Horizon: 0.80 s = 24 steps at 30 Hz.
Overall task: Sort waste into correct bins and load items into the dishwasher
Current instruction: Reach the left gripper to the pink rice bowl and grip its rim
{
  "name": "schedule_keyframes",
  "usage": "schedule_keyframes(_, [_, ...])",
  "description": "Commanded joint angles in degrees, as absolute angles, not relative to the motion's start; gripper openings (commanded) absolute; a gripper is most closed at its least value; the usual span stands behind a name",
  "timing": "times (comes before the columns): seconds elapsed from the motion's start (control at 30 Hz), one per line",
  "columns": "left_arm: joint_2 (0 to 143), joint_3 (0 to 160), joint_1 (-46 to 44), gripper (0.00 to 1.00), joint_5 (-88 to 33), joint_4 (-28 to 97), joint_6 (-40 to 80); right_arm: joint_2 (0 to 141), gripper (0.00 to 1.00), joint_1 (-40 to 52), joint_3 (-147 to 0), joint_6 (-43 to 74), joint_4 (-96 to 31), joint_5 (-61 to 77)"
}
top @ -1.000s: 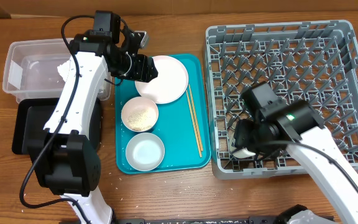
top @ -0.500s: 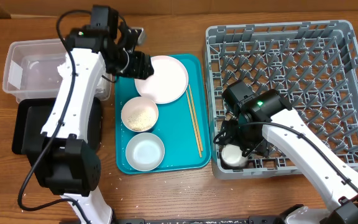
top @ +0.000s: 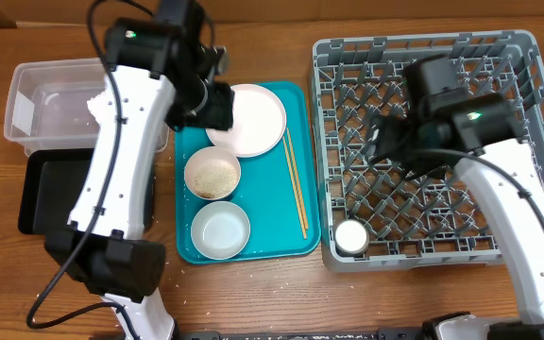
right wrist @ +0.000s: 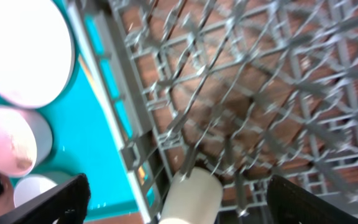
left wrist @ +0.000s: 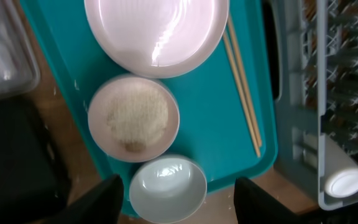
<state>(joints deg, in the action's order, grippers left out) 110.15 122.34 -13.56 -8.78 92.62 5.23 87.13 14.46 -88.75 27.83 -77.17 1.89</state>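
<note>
Nearest us, the small white cup (top: 351,237) sits in the grey dish rack (top: 527,57), tucked into its 7 o'clock corner. We can't tell whether it's mouth up or mouth down. The right gripper (right wrist: 182,199) hangs over the rack with fingers spread wide and nothing between them, and its arm blocks our view of the pegs mid-rack.

On the teal tray (top: 267,203), the pale grey-blue bowl (top: 220,229) is at 6 o'clock. Just beyond it is the pinkish-white bowl (top: 212,175), carrying rice grains (left wrist: 137,115). The chopsticks (top: 296,184) run along the tray's 3 o'clock edge, close to the rack wall, so it's tight there.

At 12 o'clock is the white plate (top: 253,118), its 9 o'clock rim hidden under the left gripper (left wrist: 180,199), whose fingers are apart and empty.

Out at 9 o'clock, the black tray (top: 45,189) is half covered by the left arm. Beyond it, the clear tub (top: 36,94) holds a crumpled napkin (top: 95,104), partly hidden. The wooden table (top: 253,293) shows as a strip in front of tray and rack.
</note>
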Motion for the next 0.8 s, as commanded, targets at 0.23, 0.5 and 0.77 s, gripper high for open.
schedule_keyframes(0.23, [108.2, 116.4, -25.1, 0.54, 3.5, 93.0, 26.2, 86.8, 0.93, 7.8, -90.1, 23.4, -78.1, 1.3])
schedule_keyframes(0.5, [108.2, 97.6, -26.1, 0.41, 6.3, 72.5, 32.4, 86.8, 0.93, 7.8, -90.1, 22.4, -78.0, 1.5])
schedule_keyframes(0.77, [108.2, 87.7, -23.8, 0.40, 4.7, 62.5, 33.5, 86.8, 0.93, 7.8, -90.1, 22.4, -77.4, 2.7])
